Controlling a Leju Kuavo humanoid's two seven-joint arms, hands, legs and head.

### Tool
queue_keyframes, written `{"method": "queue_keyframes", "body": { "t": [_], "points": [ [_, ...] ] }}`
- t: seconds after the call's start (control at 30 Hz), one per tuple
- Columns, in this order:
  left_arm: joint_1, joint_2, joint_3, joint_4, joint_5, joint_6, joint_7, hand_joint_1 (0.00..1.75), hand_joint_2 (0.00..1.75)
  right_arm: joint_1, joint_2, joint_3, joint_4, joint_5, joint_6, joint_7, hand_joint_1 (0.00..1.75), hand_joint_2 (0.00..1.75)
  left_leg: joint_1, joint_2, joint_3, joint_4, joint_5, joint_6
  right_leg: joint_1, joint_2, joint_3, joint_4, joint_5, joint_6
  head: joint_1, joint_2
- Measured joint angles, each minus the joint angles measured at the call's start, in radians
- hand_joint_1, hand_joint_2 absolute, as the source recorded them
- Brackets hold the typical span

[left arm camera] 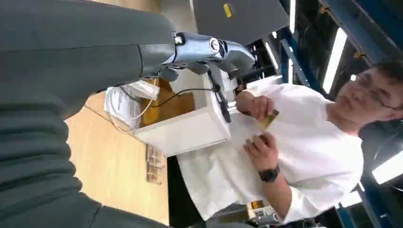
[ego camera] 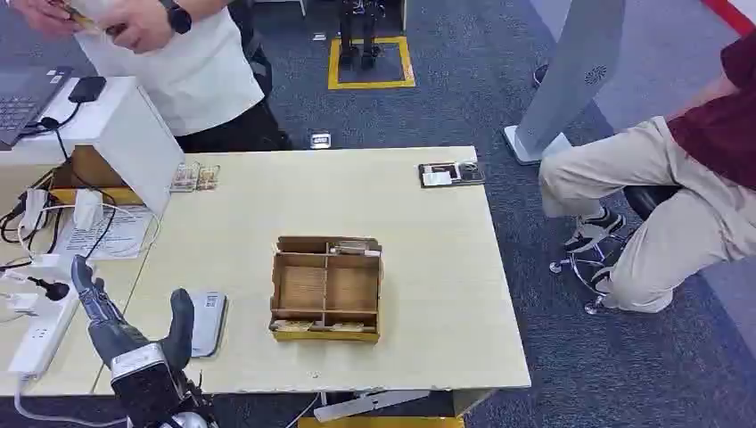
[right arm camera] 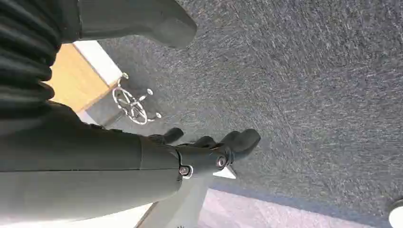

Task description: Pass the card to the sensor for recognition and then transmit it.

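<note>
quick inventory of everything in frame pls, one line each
table: 1, light wood, centre
box: 1, brown cardboard with compartments, mid-table
sensor: 1, grey-white pad, near edge by left robot hand
card: 1, gold, in standing person's hands
laptop: 1, dark, on white stand far left
power strip: 1, white, left edge
tray: 1, black, far right corner
persons: 2, one standing in white shirt, one seated in dark red
left robot hand: open, raised beside sensor
right robot hand: empty, above carpet
</note>
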Motion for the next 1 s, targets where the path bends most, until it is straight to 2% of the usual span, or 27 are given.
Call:
{"method": "queue_keyframes", "body": {
  "t": [0.33, 0.73, 0.97, 1.0],
  "points": [
    [0.007, 0.003, -0.013, 0.000, 0.004, 0.000, -0.013, 0.00, 0.00, 0.000, 0.000, 0.001, 0.000, 0.002, 0.000, -0.004, 0.00, 1.75, 0.000, 0.000, 0.000, 0.000, 0.000, 0.000, 0.000, 0.000, 0.000, 0.000, 0.000, 0.000, 0.000, 0.000],
    [0.009, -0.007, -0.008, 0.000, -0.045, 0.000, -0.087, 0.00, 0.00, 0.000, 0.000, 0.003, 0.000, 0.008, 0.000, -0.003, 0.00, 1.75, 0.000, 0.000, 0.000, 0.000, 0.000, 0.000, 0.000, 0.000, 0.000, 0.000, 0.000, 0.000, 0.000, 0.000],
    [0.009, -0.007, -0.007, 0.000, -0.042, 0.000, -0.087, 0.00, 0.00, 0.000, -0.001, 0.004, 0.000, 0.009, 0.000, -0.003, 0.00, 1.75, 0.000, 0.000, 0.000, 0.000, 0.000, 0.000, 0.000, 0.000, 0.000, 0.000, 0.000, 0.000, 0.000, 0.000],
    [0.009, -0.007, -0.007, 0.000, -0.042, 0.000, -0.087, 0.00, 1.75, 0.000, -0.001, 0.004, 0.000, 0.009, 0.000, -0.003, 0.00, 1.75, 0.000, 0.000, 0.000, 0.000, 0.000, 0.000, 0.000, 0.000, 0.000, 0.000, 0.000, 0.000, 0.000, 0.000]
  ]
}}
